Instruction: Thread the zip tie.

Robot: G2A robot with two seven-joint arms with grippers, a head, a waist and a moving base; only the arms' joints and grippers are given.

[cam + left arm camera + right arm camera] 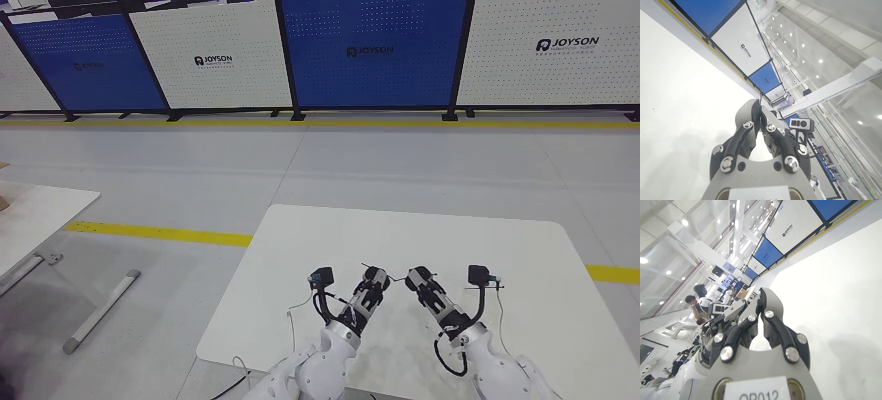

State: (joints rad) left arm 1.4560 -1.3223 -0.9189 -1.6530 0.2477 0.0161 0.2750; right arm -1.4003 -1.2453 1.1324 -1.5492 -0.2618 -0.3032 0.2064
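I see the white table under both arms, which meet just above its near middle. In the top view the left gripper and the right gripper point at each other, tips close together.

From the left wrist view, the left gripper is clamped on the zip tie. The thin black strip is pinched between the pads, and its free end sticks straight out past the fingertips, above the table.

In the right wrist view, the right gripper has its toothed pads pressed together. I cannot tell whether any of the tie sits between them.
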